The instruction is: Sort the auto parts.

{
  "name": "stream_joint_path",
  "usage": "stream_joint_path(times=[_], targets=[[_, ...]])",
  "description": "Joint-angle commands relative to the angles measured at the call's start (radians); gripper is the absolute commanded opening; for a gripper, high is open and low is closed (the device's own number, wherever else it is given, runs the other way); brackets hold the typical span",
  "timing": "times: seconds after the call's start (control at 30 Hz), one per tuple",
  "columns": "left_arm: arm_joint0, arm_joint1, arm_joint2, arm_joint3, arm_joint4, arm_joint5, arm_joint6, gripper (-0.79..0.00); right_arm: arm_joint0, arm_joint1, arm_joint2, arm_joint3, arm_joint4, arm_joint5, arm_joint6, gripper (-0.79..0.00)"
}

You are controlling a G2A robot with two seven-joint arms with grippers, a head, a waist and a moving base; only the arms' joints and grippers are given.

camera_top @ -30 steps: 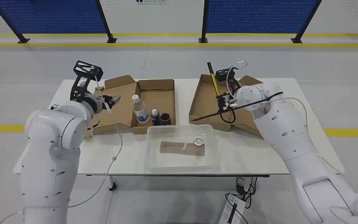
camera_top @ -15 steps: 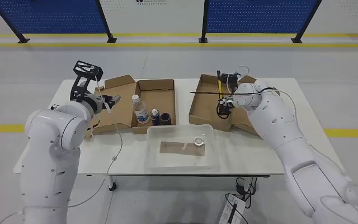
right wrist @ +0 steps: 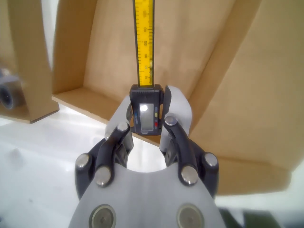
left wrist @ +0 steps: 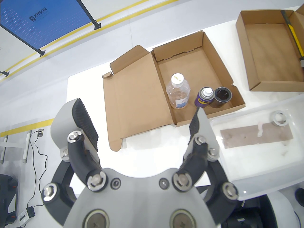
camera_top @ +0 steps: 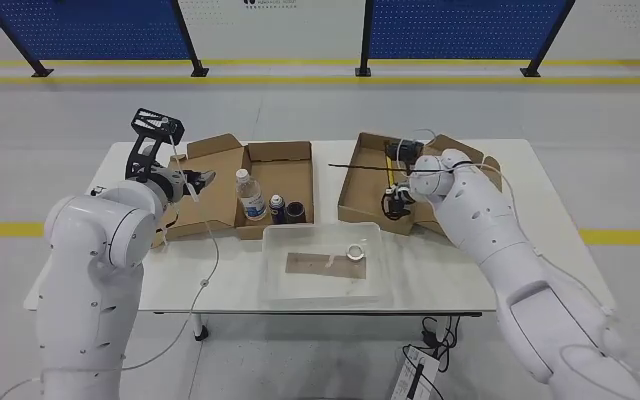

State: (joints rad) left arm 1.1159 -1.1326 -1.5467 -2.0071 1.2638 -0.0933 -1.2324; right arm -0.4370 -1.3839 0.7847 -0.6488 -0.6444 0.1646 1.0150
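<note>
My right gripper (right wrist: 147, 103) is shut on a digital caliper (right wrist: 144, 36) with a yellow scale, gripping its black display body. It hangs over the right cardboard box (camera_top: 362, 195), with the beam pointing across the box's inside (right wrist: 171, 36). In the top view the caliper (camera_top: 360, 167) shows as a thin yellow strip, running front to back, behind the right gripper (camera_top: 394, 198). My left gripper (left wrist: 139, 112) is open and holds nothing, raised off the table's left end (camera_top: 200, 182).
The left cardboard box (left wrist: 185, 67) holds a clear bottle (left wrist: 178, 91), a purple spray can (left wrist: 204, 97) and a black cylinder (left wrist: 222, 97). A clear tray (camera_top: 275, 285) at the front middle holds a white ring (camera_top: 354, 252) and a brown strip (camera_top: 318, 263).
The right arm has swung the caliper from a steep slant to nearly straight front to back and brought it lower over the right box. The left arm has kept still.
</note>
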Motion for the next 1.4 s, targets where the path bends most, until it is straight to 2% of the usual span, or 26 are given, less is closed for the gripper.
stream_joint_path(times=[0.0, 0.9, 1.0, 1.2, 1.27, 1.37], targets=[[0.000, 0.000, 0.000, 0.000, 0.000, 0.000, 0.000, 0.000, 0.003, -0.004, -0.008, 0.012, -0.009, -0.014, 0.010, -0.785], [0.000, 0.000, 0.000, 0.000, 0.000, 0.000, 0.000, 0.000, 0.033, -0.023, -0.040, 0.120, -0.110, -0.105, 0.096, -0.785], [0.000, 0.000, 0.000, 0.000, 0.000, 0.000, 0.000, 0.000, 0.030, -0.027, -0.046, 0.130, -0.118, -0.105, 0.100, -0.733], [0.000, 0.000, 0.000, 0.000, 0.000, 0.000, 0.000, 0.000, 0.025, -0.040, -0.054, 0.160, -0.120, -0.101, 0.101, -0.720], [0.000, 0.000, 0.000, 0.000, 0.000, 0.000, 0.000, 0.000, 0.025, -0.045, -0.056, 0.169, -0.120, -0.101, 0.098, -0.686], [0.000, 0.000, 0.000, 0.000, 0.000, 0.000, 0.000, 0.000, 0.026, -0.052, -0.059, 0.184, -0.119, -0.099, 0.093, -0.677]])
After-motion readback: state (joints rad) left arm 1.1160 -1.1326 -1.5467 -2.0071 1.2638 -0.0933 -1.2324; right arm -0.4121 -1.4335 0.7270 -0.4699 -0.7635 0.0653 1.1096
